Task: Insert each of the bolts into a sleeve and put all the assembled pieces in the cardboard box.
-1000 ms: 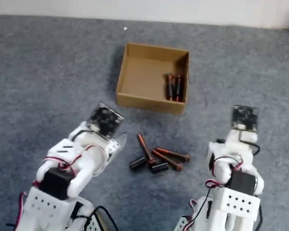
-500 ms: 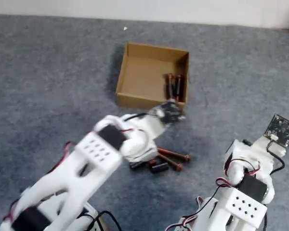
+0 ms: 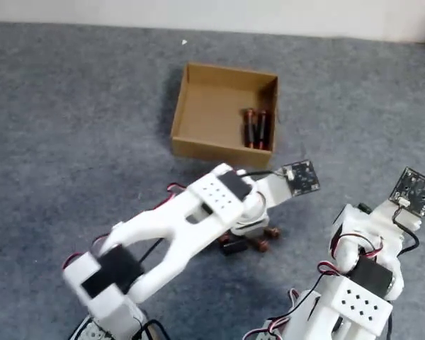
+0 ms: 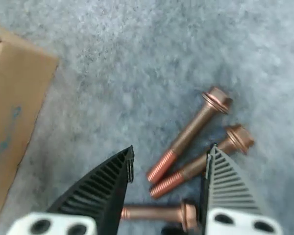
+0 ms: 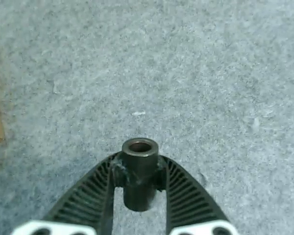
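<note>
My left gripper (image 4: 171, 149) hangs open just above three copper bolts (image 4: 188, 134) lying on the grey carpet, its fingers (image 4: 105, 183) straddling them. In the high view the left arm (image 3: 219, 205) stretches over the pile, where a bolt head (image 3: 262, 245) and a black sleeve (image 3: 234, 246) peek out. My right gripper (image 5: 138, 159) is shut on a black sleeve (image 5: 138, 171), held upright with its bore facing the camera. The cardboard box (image 3: 198, 145) holds two assembled pieces (image 3: 255, 127) by its right wall.
The right arm (image 3: 365, 244) stands at the lower right, away from the pile. A corner of the box (image 4: 14, 98) lies close to the left gripper. Grey carpet surrounds everything; a pale wall runs along the far edge.
The left arm swung from the lower left out over the bolt pile, covering most of it. The right arm turned to the right early on, then stayed still.
</note>
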Available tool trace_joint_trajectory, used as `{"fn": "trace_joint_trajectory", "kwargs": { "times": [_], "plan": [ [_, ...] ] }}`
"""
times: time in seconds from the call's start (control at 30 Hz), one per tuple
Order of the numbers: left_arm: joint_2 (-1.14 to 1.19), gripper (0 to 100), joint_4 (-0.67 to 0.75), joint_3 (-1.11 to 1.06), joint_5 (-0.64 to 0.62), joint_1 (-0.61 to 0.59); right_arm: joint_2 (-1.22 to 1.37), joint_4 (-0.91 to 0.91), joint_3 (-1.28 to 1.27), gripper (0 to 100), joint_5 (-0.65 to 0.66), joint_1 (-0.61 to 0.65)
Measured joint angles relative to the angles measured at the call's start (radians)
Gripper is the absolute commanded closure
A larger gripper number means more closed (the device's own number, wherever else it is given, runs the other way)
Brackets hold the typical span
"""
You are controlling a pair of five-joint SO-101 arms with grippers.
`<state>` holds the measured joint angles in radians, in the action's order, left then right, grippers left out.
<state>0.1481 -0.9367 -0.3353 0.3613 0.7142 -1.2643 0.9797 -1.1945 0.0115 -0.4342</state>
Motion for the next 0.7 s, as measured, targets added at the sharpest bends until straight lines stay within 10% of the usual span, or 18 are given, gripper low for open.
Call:
{"fn": "trace_joint_trajectory", "kwargs": {
  "times": [0.7],
  "plan": [
    [0.199, 99, 0.005, 0.114, 0.002, 0.044, 0.0, 0.0, -0.003, 99.3, 0.0, 0.002]
  ]
}}
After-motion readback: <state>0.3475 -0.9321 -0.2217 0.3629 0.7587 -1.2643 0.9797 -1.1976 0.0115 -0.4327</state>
